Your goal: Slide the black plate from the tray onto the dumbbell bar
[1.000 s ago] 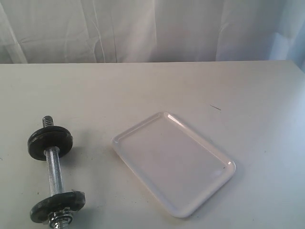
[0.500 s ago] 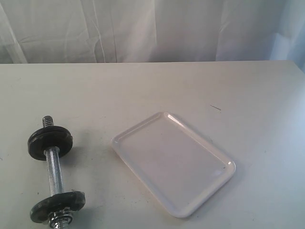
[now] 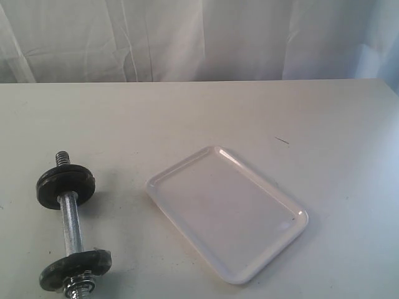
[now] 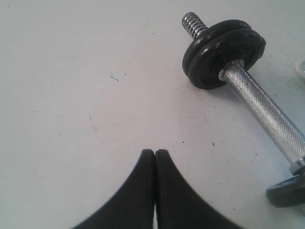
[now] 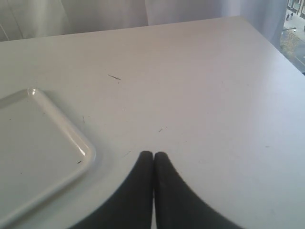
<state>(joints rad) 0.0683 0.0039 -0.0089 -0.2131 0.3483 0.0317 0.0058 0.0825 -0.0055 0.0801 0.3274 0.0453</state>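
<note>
The white tray (image 3: 225,212) lies at the table's middle right with nothing on it. At the left lies the chrome dumbbell bar (image 3: 72,227), a black plate (image 3: 65,188) on its far end and another black disc (image 3: 76,268) on its near end. In the left wrist view the far end (image 4: 224,45) looks like two stacked discs next to the knurled bar (image 4: 267,112). My left gripper (image 4: 155,151) is shut and empty over bare table beside the bar. My right gripper (image 5: 153,153) is shut and empty beside the tray's corner (image 5: 71,143). Neither gripper shows in the exterior view.
A white curtain (image 3: 199,37) hangs behind the table's far edge. The table's right edge (image 5: 281,47) runs well away from my right gripper. A small dark mark (image 3: 282,140) sits on the tabletop beyond the tray.
</note>
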